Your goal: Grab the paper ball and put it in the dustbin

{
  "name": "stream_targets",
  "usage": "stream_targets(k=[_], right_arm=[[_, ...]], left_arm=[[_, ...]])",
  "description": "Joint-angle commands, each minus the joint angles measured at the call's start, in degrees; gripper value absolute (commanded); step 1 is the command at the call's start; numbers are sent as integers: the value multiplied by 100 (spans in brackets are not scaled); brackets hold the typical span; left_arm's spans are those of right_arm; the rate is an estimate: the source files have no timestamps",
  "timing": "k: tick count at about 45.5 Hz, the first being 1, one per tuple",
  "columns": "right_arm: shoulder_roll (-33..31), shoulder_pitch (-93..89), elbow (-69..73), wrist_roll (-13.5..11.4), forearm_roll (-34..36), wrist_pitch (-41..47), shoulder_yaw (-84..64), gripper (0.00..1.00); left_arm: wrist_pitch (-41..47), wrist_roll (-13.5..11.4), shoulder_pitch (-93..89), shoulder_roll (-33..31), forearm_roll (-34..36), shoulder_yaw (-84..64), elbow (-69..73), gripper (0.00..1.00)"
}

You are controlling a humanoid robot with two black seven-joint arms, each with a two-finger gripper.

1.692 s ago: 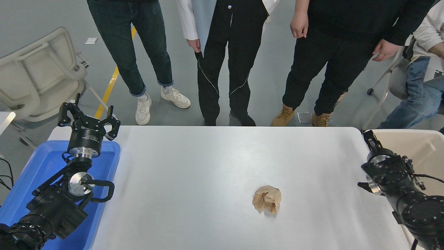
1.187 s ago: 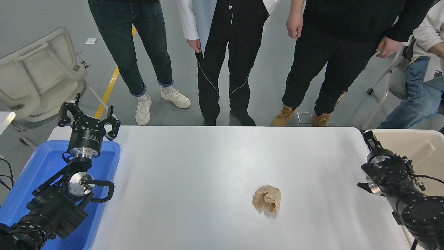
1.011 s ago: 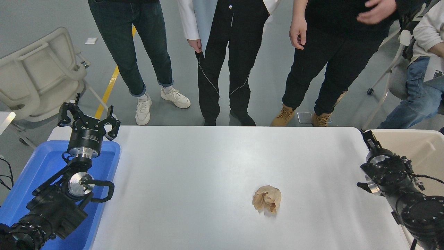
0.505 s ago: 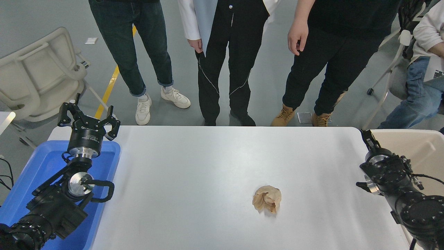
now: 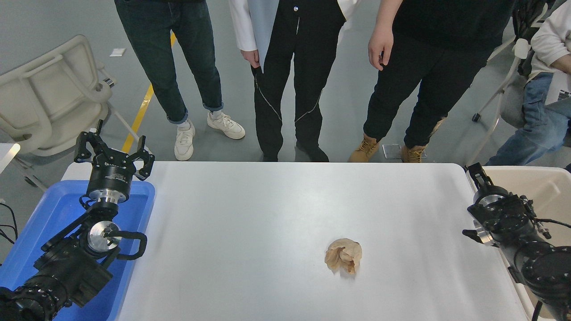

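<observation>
- On the near half of the white bench [image 5: 276,209], right of centre, the paper ball [image 5: 343,255] lies alone, nothing touching it.
- At the lower left the left hand [image 5: 114,151] is parked over the blue tray [image 5: 53,209], fingers spread, holding nothing.
- At the right edge the right hand [image 5: 478,173] hangs by the dustbin [image 5: 542,187], well apart from the ball; it is spread open.
- The pick looks not yet begun; next the right arm must swing left and down over the ball.
- Beyond the bench, people stand watching.
</observation>
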Motion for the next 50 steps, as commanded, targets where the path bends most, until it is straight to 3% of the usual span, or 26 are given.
stream_targets(k=[1,12,24,39,50], right_arm=[[-914,503,1011,0,-1,37,-32,100],[-2091,1372,1961,0,-81,458,-172,100],[-2892,3130,3622,0,-81,1118,-1859,100],[-2866,5854,5353,0,-81,2656,-3819,100],[-2331,7806,6944,0,-89,3824,-5085,100]], left_arm=[[0,0,0,0,0,0,2,99],[0,0,0,0,0,0,-6,99],[0,0,0,0,0,0,-6,99],[0,0,0,0,0,0,2,99],[0,0,0,0,0,0,2,99]])
